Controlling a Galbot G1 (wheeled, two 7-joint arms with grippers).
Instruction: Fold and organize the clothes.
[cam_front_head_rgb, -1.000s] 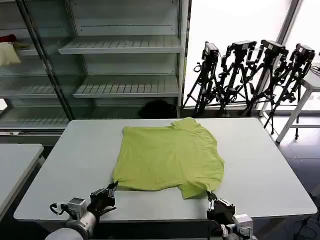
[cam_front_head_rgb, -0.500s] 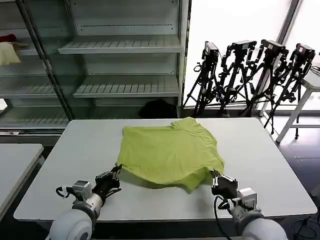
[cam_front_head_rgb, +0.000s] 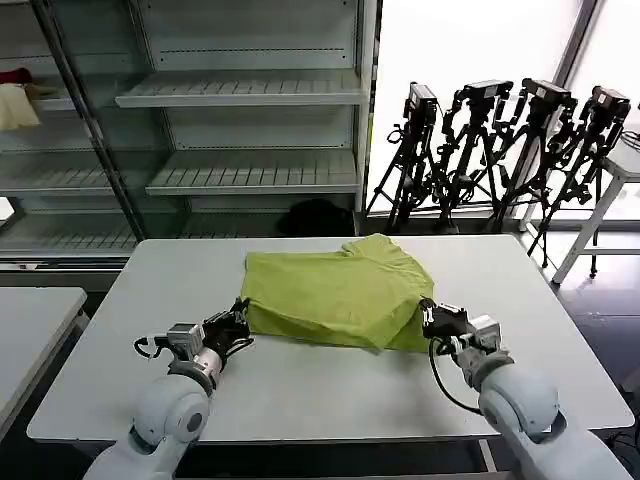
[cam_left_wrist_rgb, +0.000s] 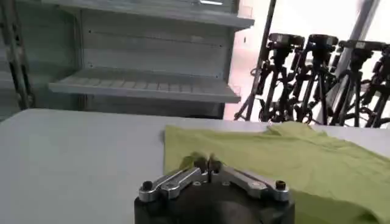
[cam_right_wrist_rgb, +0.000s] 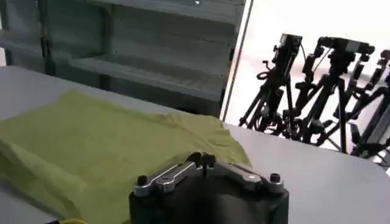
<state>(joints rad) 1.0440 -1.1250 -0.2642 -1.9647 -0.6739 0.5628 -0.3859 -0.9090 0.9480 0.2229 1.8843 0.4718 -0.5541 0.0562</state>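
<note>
The lime yellow-green T-shirt (cam_front_head_rgb: 335, 293) lies on the grey table (cam_front_head_rgb: 330, 385), plain side up, its near half lifted and doubled back over the far half. My left gripper (cam_front_head_rgb: 238, 314) is shut on the shirt's near left hem corner, seen up close in the left wrist view (cam_left_wrist_rgb: 207, 163). My right gripper (cam_front_head_rgb: 428, 315) is shut on the end of the near sleeve, seen in the right wrist view (cam_right_wrist_rgb: 203, 160). Both hold the near side edge well above the table at the middle of the shirt (cam_left_wrist_rgb: 292, 158) (cam_right_wrist_rgb: 91, 146).
Metal shelving (cam_front_head_rgb: 230, 95) stands behind the table. Several black camera tripods (cam_front_head_rgb: 500, 150) stand at the back right. A second table edge (cam_front_head_rgb: 30, 330) lies to the left, and a white table (cam_front_head_rgb: 625, 165) at far right.
Both grippers have carried the shirt's near side edge away from the front edge toward the far side, folding the near half over. The visible shirt area has shrunk to about three quarters.
</note>
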